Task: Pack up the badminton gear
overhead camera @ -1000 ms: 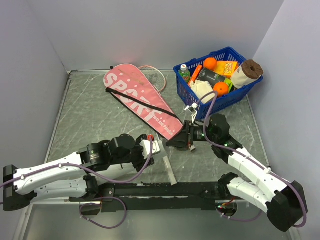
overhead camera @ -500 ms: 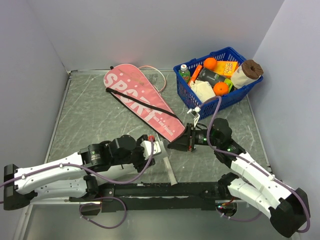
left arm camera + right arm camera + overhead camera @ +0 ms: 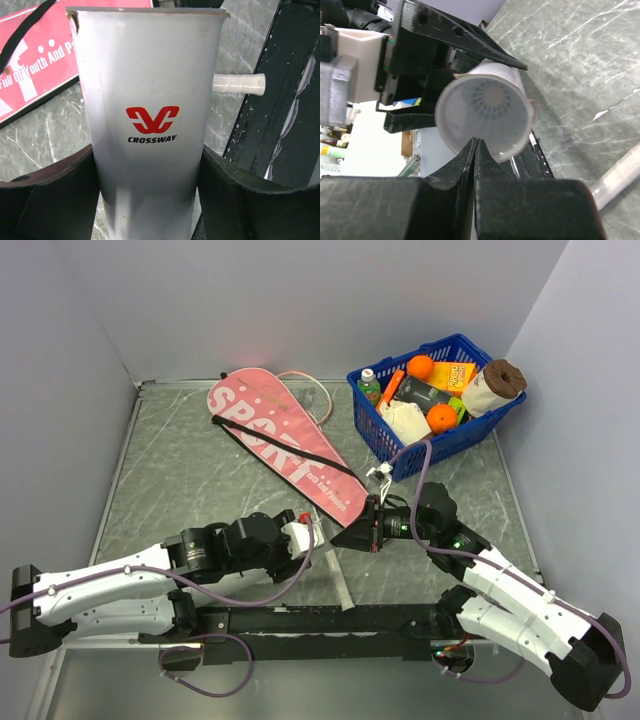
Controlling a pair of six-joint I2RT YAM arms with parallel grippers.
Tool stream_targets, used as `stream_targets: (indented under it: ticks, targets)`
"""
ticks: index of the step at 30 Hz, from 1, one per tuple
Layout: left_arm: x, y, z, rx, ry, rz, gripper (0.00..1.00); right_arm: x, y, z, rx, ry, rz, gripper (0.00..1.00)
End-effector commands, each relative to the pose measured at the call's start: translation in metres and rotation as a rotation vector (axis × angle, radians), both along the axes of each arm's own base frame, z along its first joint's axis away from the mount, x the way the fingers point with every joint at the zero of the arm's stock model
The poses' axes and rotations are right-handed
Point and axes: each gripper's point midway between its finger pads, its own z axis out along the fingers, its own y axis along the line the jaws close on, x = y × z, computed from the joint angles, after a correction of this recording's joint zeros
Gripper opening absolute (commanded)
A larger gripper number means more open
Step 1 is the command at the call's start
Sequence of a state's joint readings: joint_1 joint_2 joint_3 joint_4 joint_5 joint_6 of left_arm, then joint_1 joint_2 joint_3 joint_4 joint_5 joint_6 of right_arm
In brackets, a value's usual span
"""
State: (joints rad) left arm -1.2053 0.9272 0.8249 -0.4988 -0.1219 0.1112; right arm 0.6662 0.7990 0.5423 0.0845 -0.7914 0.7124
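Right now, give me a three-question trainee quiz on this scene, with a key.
1. True or false: the left pincer is clamped around the white CROSSWAY tube.
2. Pick one. The right pincer is: A) wide open above the table; B) shut, tips at the rim of the tube's open mouth; C) closed on an orange.
3. Fill in: the pink bag lying on the table is lettered ____.

Key: 1 true; 2 B; 3 SPORT.
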Motion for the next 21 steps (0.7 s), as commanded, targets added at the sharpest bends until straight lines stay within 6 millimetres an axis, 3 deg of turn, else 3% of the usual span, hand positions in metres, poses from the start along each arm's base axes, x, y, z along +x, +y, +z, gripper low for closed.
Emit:
stream_targets:
  ticks: [1,8,11,12,13,16,17,21]
  targets:
    - [0.035,-0.027,0.066,-0.241,-0.127,0.135,0.01,-0.036,0.002,0.017,0.026,0.002,0.152,0.02]
    - [0.048,-0.026,0.061,-0.215,-0.138,0.175,0.01,-0.04,0.005,0.03,0.052,-0.036,0.172,0.02]
    - [0.057,-0.023,0.059,-0.193,-0.16,0.205,0.01,-0.013,0.003,0.028,-0.018,-0.073,0.019,0.01]
    - [0.059,-0.021,0.058,-0.179,-0.166,0.214,0.01,-0.005,-0.004,0.013,-0.106,-0.027,-0.048,0.01]
    - [0.066,-0.017,0.057,-0.16,-0.182,0.242,0.01,0.022,-0.01,0.02,-0.144,-0.063,-0.207,0.0]
    - [0.089,-0.003,0.058,-0.132,-0.191,0.306,0.01,0.056,-0.043,0.019,-0.283,-0.069,-0.481,0.0]
    - [0.107,0.009,0.064,-0.141,-0.194,0.361,0.01,0.061,-0.051,0.022,-0.292,-0.081,-0.532,0.0]
    - [0.146,0.041,0.082,-0.152,-0.234,0.463,0.01,0.066,-0.069,0.041,-0.258,-0.134,-0.631,0.0]
